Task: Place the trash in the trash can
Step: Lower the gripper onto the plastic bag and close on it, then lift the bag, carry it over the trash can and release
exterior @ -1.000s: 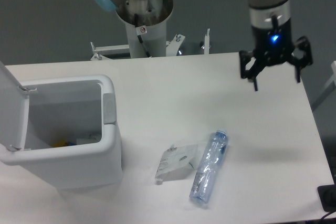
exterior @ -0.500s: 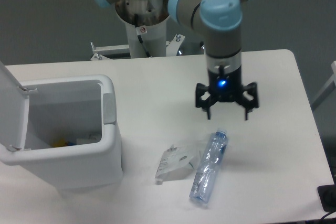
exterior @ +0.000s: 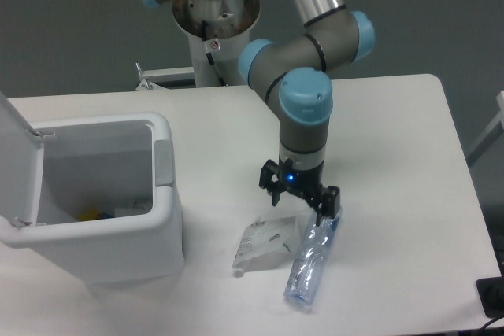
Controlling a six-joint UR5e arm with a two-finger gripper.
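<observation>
1. The UR5e arm (exterior: pixel 303 100) is reaching down from the top of the view over the white table (exterior: pixel 394 155), with its blue-capped wrist joint pointing toward the camera.
2. The gripper (exterior: pixel 300 197) is hanging low over the tabletop with its two black fingers spread apart, holding nothing; a small blue light is glowing on its body.
3. One finger (exterior: pixel 272 188) is sitting above the upper right corner of the plastic packet, and the other is sitting at the capped upper end of the bottle; whether either finger is touching anything cannot be told.
4. The clear bluish plastic bottle (exterior: pixel 309 267) is lying on its side on the table, running diagonally from just below the gripper down toward the near edge.
5. The flat whitish plastic packet (exterior: pixel 264 243) is lying flat just to the left of the bottle, its right edge touching or slipping slightly under the bottle's side.
6. The white trash can (exterior: pixel 161 218) is standing well to the left of both pieces, with its hinged lid (exterior: pixel 14 155) standing open on the far left.
7. Inside the trash can, a few small items, one yellow and one blue, are showing near the bottom, too small to identify.
</observation>
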